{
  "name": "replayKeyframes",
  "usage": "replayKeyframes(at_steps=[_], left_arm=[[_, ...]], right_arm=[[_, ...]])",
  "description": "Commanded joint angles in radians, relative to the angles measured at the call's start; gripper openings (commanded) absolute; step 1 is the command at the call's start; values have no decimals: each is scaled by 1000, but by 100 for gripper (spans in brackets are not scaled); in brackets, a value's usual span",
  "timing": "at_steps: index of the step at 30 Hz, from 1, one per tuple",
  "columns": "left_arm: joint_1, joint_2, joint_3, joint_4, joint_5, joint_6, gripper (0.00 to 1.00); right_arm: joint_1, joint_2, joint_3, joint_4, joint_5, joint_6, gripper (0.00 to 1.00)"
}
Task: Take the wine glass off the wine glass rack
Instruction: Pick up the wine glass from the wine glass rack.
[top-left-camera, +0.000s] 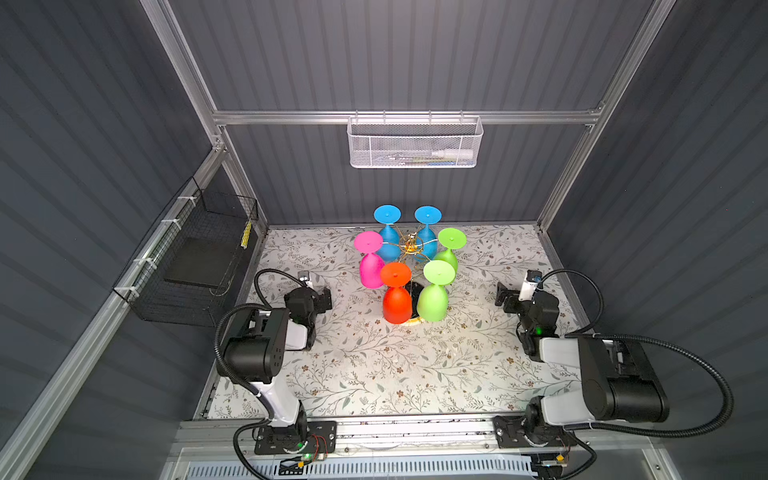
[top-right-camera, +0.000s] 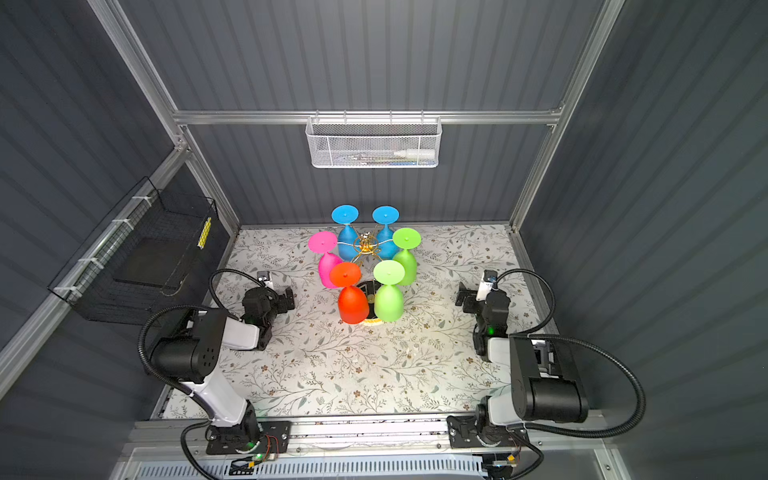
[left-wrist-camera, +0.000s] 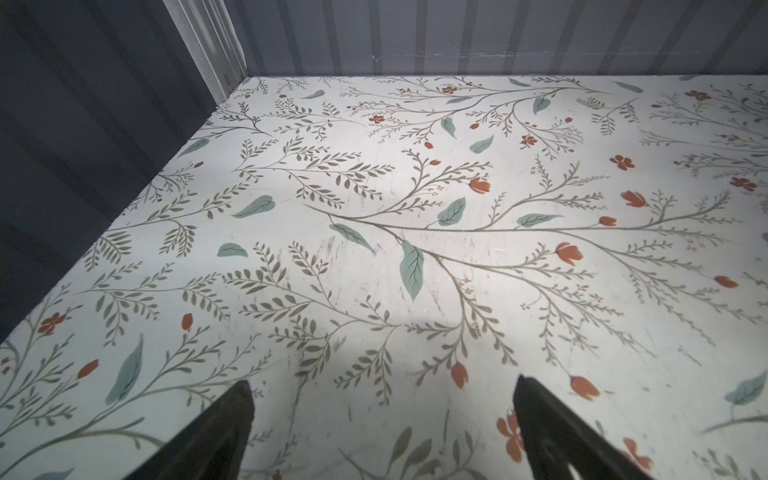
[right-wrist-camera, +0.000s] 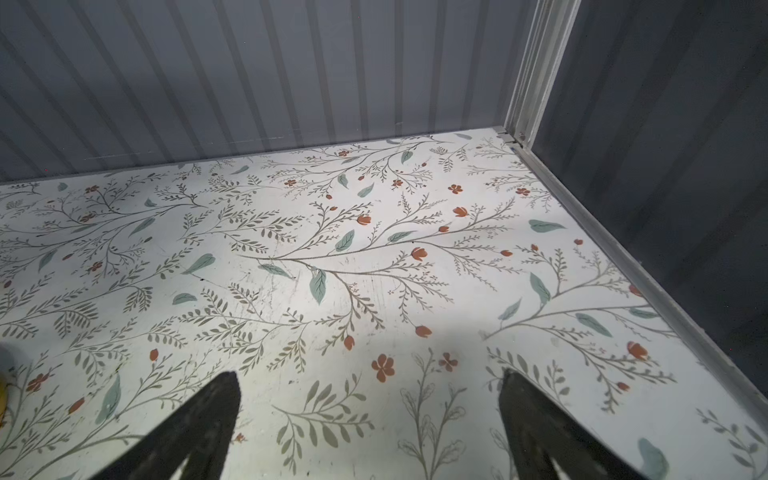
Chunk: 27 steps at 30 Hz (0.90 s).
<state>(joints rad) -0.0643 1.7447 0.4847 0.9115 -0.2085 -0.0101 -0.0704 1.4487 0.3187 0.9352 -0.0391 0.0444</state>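
Both top views are showing the floral bench (top-left-camera: 374, 374), with the left claw (top-left-camera: 327, 299) and right claw (top-left-camera: 500, 296) hovering low over it on either side, each spread wide and pinching nothing. Patterned bench is showing between the fingers in both wrist views. Between the claws, toward the back, the wine glass rack (top-left-camera: 409, 246) is standing upright, well apart from both. 6 wine glasses (top-left-camera: 397, 305) are hanging upside down from it: 2 blue behind, pink and green at the sides, red and green nearest the arm bases.
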Motion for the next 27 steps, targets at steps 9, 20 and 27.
replayKeyframes(at_steps=[9,20,27], left_arm=[[-4,-28,-9,-3,13,17,100],[-3,-29,-11,-3,13,16,100],[-3,-27,-9,-7,13,17,99]], right_arm=[[0,8,14,20,-18,-1,99],[1,7,14,20,-18,-3,99],[0,6,10,23,-17,-3,99]])
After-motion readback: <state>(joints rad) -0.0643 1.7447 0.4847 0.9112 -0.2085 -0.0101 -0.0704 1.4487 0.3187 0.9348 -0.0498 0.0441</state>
